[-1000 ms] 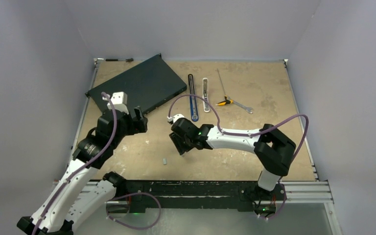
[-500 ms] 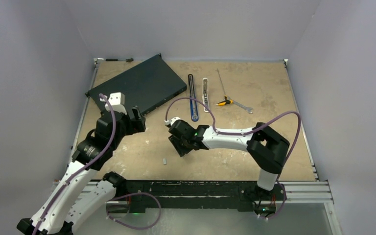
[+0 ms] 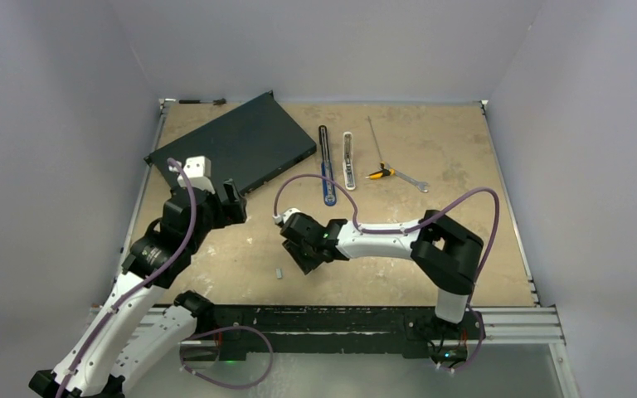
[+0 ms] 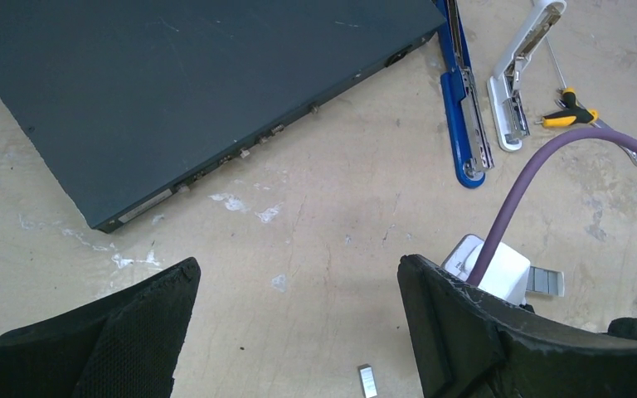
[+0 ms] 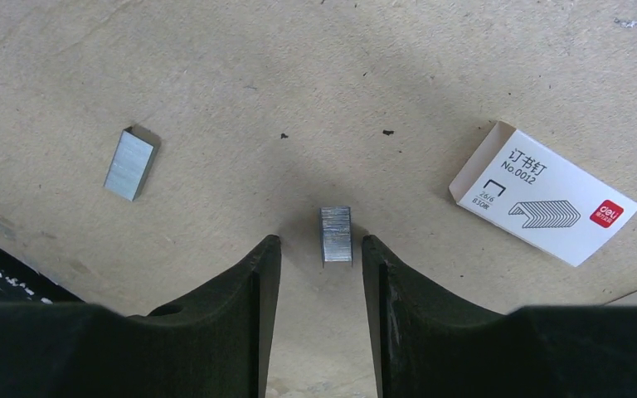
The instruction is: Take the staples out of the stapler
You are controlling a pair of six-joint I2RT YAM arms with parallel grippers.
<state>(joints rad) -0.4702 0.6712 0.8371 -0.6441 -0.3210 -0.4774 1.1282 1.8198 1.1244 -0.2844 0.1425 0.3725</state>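
Grey staples (image 5: 336, 235) framed, R tool (image 5: 319, 245) shifted left

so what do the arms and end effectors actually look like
The left arm and right arm are white links with black joints, each trailing a purple cable. The left end effector and right end effector each have two matte black, wedge-shaped fingers.

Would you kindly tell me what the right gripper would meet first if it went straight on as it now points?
Most likely the staple block lying on the table, in the gap between the open fingers of the right gripper. The wrist view does not show how far off it is.
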